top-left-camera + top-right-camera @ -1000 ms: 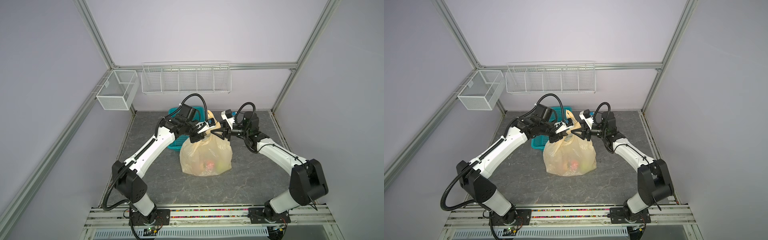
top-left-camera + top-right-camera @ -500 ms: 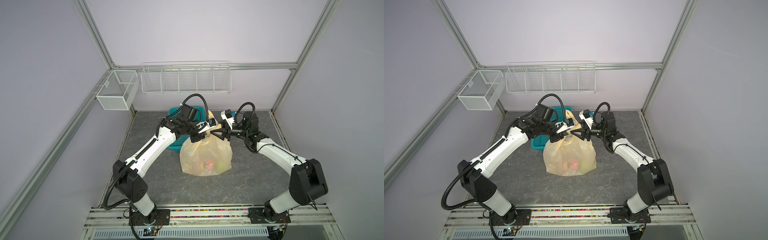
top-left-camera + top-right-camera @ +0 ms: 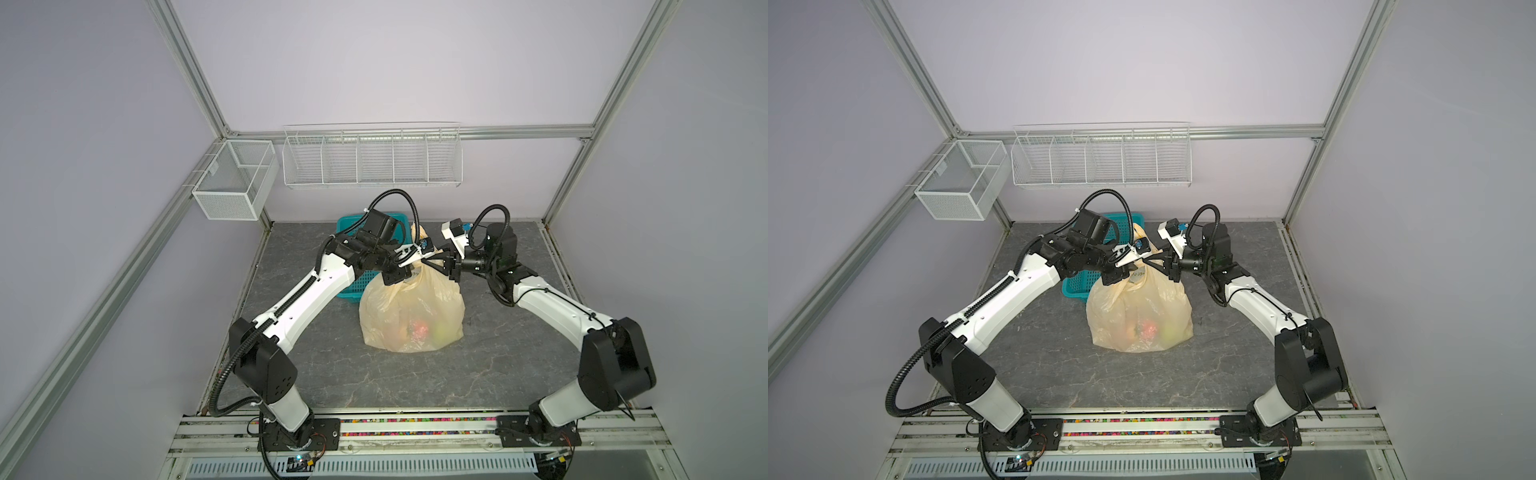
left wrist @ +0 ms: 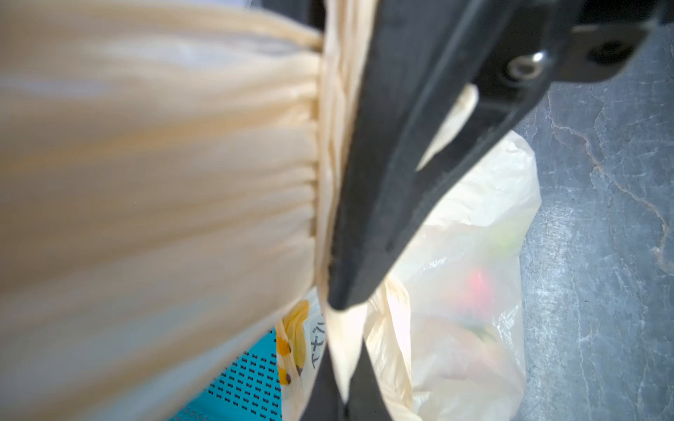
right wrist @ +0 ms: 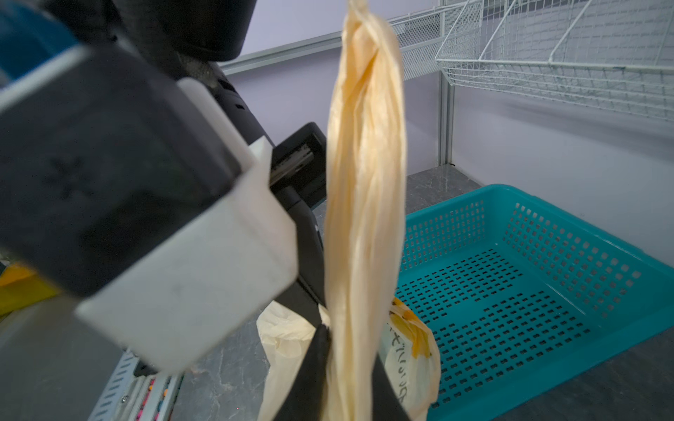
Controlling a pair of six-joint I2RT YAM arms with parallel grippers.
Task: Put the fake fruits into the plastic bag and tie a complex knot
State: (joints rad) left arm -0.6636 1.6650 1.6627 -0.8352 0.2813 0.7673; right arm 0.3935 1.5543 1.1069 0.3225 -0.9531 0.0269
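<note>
While left gripper [image 3: 402, 275] and right gripper [image 3: 430, 262] clench its handles [image 5: 364, 182], one plastic bag [image 3: 411, 303] stands mid-table.
Banana print [image 4: 291, 335]: wrist views only; one basket [image 5: 510, 291]; fruits [image 3: 419, 330] uncountable.

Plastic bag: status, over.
Left gripper shut on plastic bag handle. Right gripper shut on upright twisted handle. Fake fruits inside bag. Teal basket close behind.

Teal basket [image 5: 569, 237], grey tabletop [image 3: 415, 386] — wire rack [image 3: 372, 160] behind.

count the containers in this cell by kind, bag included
plastic bag: 1
teal basket: 1
white mesh box: 1
white wire shelf: 1
total: 4
</note>
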